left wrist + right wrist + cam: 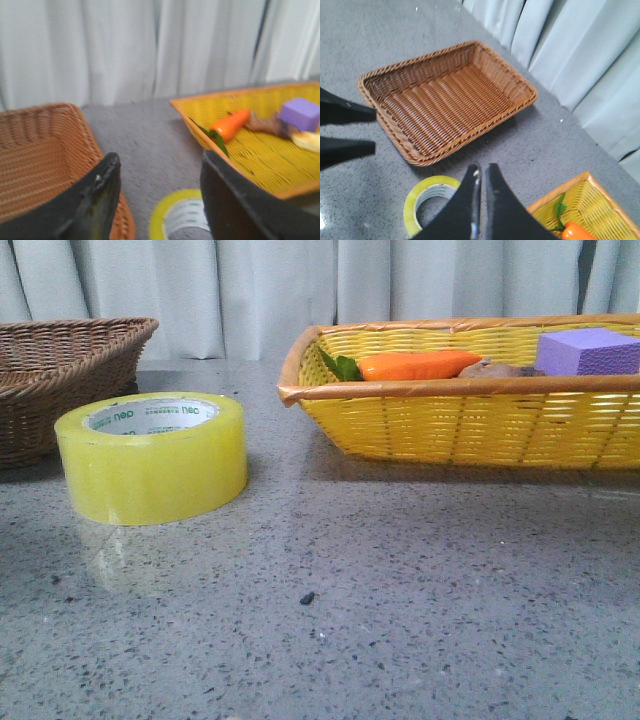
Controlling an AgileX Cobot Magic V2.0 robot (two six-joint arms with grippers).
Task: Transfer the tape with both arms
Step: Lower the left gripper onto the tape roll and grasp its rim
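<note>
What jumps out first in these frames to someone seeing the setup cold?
The glossy yellow tape stands out, lying flat on the grey table between the two baskets. To its right, the yellow basket holds an orange carrot and a purple foam block; the brown wicker basket to its left looks empty. In the wrist views, the left gripper is open near the tape and the right gripper is shut.

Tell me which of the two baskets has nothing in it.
The brown wicker basket on the left is bare inside. The yellow basket on the right holds a carrot and a purple block.
</note>
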